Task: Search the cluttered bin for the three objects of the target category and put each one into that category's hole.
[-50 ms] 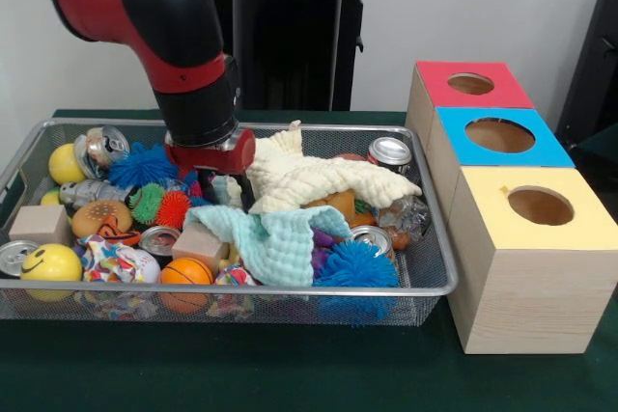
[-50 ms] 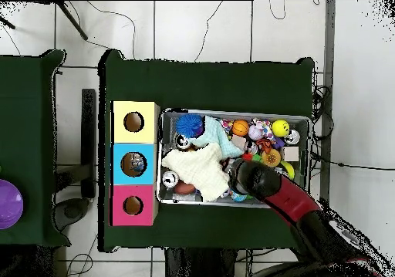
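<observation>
A wire mesh bin (image 1: 241, 289) holds a jumble of things. My gripper (image 1: 214, 188) reaches down into its middle, just left of a cream cloth (image 1: 319, 176); its tips are buried among the toys. A teal cloth (image 1: 275, 238) lies in front of it, beside a wooden block (image 1: 201, 243). Blue spiky balls (image 1: 355, 265) (image 1: 143, 163), drink cans (image 1: 390, 151) (image 1: 159, 238), a yellow smiley ball (image 1: 50, 262) and a small basketball (image 1: 185, 272) lie around. From overhead, the gripper (image 2: 245, 168) sits at the cream cloth's (image 2: 197, 170) edge inside the bin (image 2: 307, 146).
Three wooden boxes with round holes stand in a row beside the bin: red top (image 1: 470, 84), blue top (image 1: 499, 135), yellow top (image 1: 539, 206). Overhead they are the yellow (image 2: 134, 122), blue (image 2: 134, 163) and red (image 2: 133, 205) boxes. Another wooden block (image 1: 41, 224) lies at the bin's left.
</observation>
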